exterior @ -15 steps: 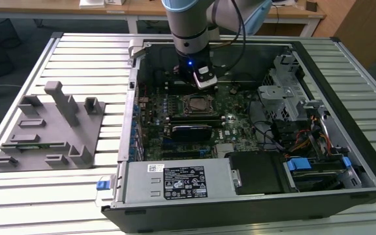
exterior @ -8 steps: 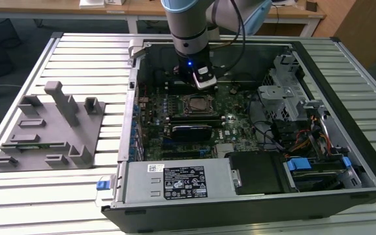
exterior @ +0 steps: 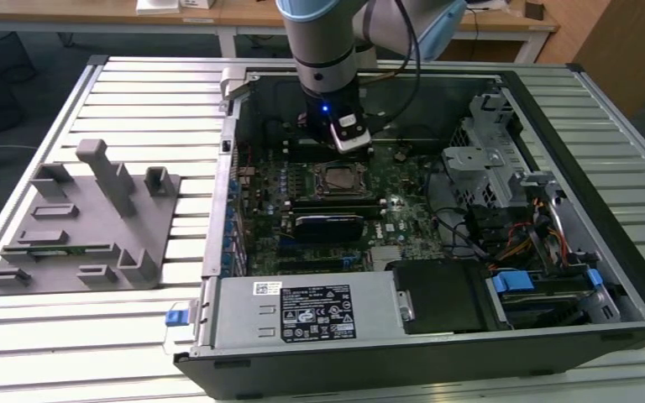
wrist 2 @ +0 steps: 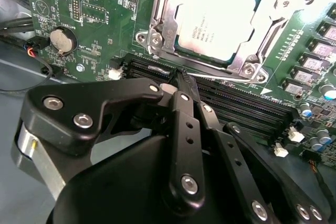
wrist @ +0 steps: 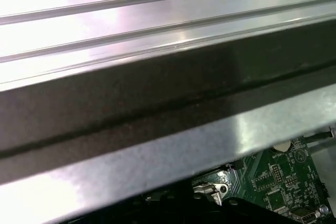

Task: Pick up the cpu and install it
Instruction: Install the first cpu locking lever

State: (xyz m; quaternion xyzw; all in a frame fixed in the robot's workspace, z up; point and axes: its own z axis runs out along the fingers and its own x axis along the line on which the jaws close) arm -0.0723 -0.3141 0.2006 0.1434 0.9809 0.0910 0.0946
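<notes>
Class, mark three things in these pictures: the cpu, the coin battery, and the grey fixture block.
cpu (wrist 2: 218, 20), second wrist view, on its silver top.
coin battery (wrist 2: 63, 39), second wrist view, on its round face.
grey fixture block (exterior: 87, 227), exterior view, on its flat base.

The cpu (wrist 2: 219, 20), in the second wrist view: a small flat square chip with a pale silver metal top carrying faint dark print, edged by a thin darker rim. It lies flat and level, seated inside the socket's metal frame (wrist 2: 157, 22) on the green motherboard (wrist 2: 100, 3), its sides square to the frame. In the exterior view the cpu (exterior: 336, 178) appears as a small grey square near the middle of the board, inside the open computer case (exterior: 591, 252).
</notes>
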